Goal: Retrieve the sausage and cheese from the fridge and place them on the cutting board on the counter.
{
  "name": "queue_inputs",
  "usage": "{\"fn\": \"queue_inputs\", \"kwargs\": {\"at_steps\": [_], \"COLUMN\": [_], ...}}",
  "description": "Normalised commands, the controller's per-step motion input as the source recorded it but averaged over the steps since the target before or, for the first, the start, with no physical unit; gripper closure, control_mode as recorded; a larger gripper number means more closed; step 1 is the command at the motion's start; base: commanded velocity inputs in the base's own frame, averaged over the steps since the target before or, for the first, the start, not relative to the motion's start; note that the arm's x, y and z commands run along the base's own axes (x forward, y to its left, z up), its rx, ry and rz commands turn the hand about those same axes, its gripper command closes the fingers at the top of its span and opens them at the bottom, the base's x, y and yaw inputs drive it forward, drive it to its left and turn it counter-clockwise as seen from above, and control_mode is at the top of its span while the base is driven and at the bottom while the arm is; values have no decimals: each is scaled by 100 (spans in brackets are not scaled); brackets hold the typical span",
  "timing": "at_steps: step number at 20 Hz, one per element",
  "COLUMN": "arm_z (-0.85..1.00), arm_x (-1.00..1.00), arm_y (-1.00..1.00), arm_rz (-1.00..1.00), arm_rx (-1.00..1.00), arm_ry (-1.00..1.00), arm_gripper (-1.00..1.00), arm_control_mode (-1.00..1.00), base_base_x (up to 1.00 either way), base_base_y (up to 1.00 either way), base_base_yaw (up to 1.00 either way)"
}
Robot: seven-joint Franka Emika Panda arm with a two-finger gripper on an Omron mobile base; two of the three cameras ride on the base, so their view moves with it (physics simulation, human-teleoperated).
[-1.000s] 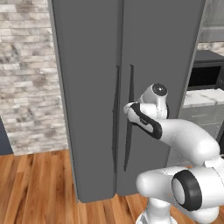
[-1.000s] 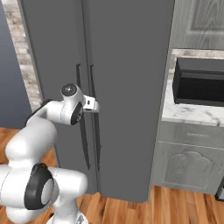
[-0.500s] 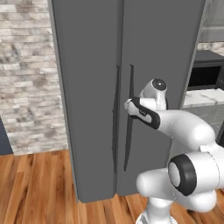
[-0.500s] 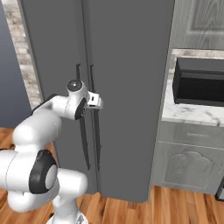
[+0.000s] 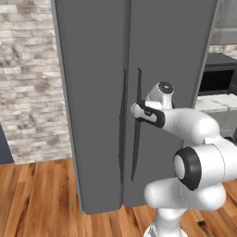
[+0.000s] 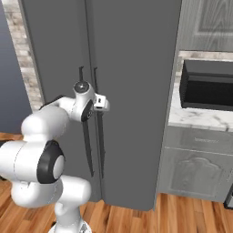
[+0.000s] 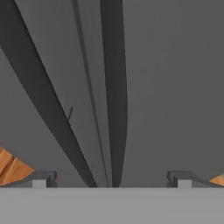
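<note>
Dark grey fridge [image 5: 97, 92] is shut, both doors closed, so the sausage and cheese must be inside, out of my sight. My end effector [image 7: 111, 179] sits wide open with nothing in it, still short of the two door handles [image 7: 114, 87]. Worry: I straddle both handles or just clip one, and the fingers slide off when I pull.

We see a pale grey-beige brick wall [image 5: 28, 88], a warm orange plank floor [image 5: 37, 199], and grey panelled cabinets [image 6: 195, 170].
</note>
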Motion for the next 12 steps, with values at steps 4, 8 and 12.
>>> {"fn": "queue_inputs", "kwargs": {"at_steps": [4,8,12], "arm_z": [-15,-28,-41], "arm_x": [41,36,31], "arm_y": [0,0,0], "arm_rz": [0,0,0], "arm_rx": [0,-1,0], "arm_ry": [0,0,0], "arm_gripper": [-100,-100,-100], "arm_control_mode": [-100,-100,-100], "base_base_x": [0,0,0], "base_base_y": [0,0,0], "base_base_yaw": [0,0,0]}}
